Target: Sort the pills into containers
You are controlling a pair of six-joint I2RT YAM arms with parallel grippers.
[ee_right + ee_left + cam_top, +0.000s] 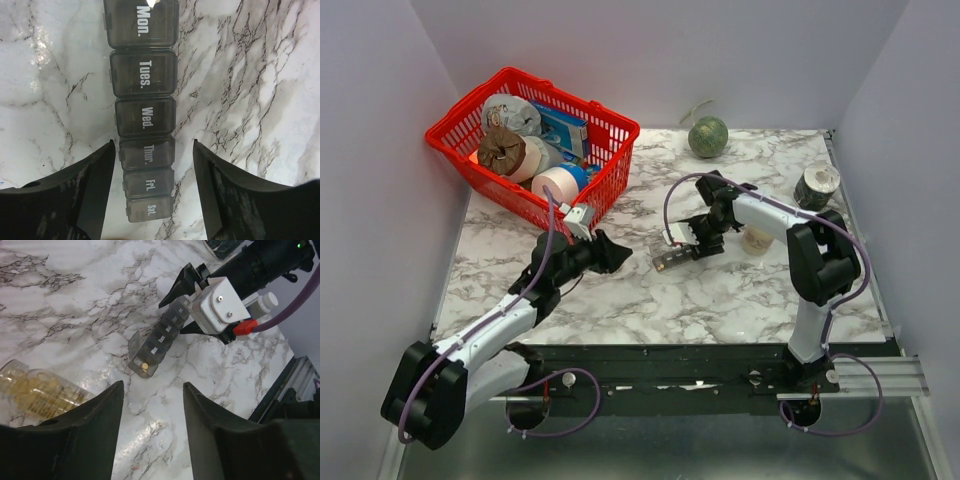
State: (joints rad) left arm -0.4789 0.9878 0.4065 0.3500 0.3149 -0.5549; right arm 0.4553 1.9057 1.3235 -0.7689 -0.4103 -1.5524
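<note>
Red basket (505, 192) stands behind; right pincer (153, 147) gapes astride containers (144, 80), left pincer (152, 390) gapes near pills (40, 392).

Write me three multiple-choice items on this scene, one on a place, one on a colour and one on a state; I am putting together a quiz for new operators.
1. Where on the table does the basket stand?
A. at the far left corner
B. at the near right edge
C. in the very middle

2. What colour is the pill lying in the end compartment of the pill box?
A. blue
B. white
C. yellow

3. How is the lid of that end compartment?
A. shut flat
B. standing open
C. torn off and lying apart

Answers:
1 A: the top view shows the basket against the far left corner.
2 C: the left wrist view shows a single yellow pill in the compartment.
3 B: the clear lid stands up from the box's end, and the compartment is uncovered.
</note>
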